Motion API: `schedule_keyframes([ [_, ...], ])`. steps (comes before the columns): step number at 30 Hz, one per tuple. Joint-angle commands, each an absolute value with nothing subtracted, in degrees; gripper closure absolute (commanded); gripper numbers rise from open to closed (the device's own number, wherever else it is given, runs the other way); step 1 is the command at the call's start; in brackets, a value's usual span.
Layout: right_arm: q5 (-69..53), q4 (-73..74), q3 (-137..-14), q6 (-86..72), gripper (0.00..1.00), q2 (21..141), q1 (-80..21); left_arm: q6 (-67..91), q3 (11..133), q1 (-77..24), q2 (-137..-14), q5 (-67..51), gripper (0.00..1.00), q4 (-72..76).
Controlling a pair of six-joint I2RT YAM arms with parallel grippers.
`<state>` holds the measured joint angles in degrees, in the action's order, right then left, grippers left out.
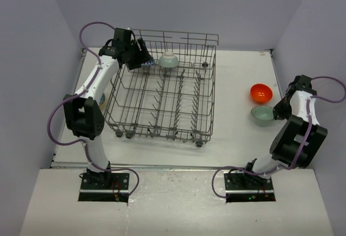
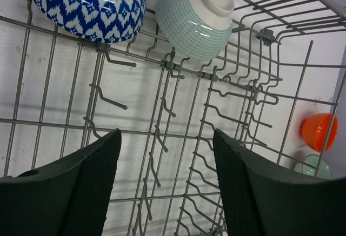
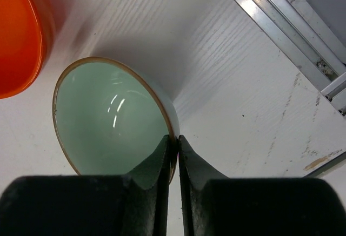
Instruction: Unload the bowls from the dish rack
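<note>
Mint-green, the small round bowl point(image 3: 108, 117), mouth upward, was pinched by the right gripper point(image 3: 177, 139); the left gripper point(image 2: 166, 136) was spread.

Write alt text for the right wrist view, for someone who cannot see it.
The right pincer is closed on the rim of a mint green bowl held tilted just above the white table. An orange bowl sits beside it at the left edge of the picture, and a metal rail crosses the upper right corner.
</note>
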<state>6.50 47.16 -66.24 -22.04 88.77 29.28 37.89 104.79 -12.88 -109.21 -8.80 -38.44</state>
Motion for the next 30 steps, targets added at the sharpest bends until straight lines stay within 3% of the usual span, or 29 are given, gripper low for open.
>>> schedule_keyframes([
  [1,8.7,46.3,-66.5,-22.9,0.89,88.6,29.3,37.7,107.1,-13.2,-109.5,-10.1,0.30,-37.7],
  [7,10.4,47.1,-65.1,-22.9,0.72,86.5,29.3,38.2,105.8,-13.2,-109.0,-10.5,0.30,-36.7],
  [9,10.4,47.2,-64.6,-22.9,0.60,85.4,29.3,38.4,105.4,-13.2,-108.9,-10.7,0.30,-36.6],
  [23,6.2,48.6,-65.9,-23.0,0.58,77.3,29.1,39.3,104.7,-13.2,-107.6,-10.7,0.30,-35.8],
  [30,1.0,48.5,-72.3,-21.8,0.56,72.1,22.3,34.9,104.8,-13.8,-105.6,-5.3,0.32,-32.3],
])
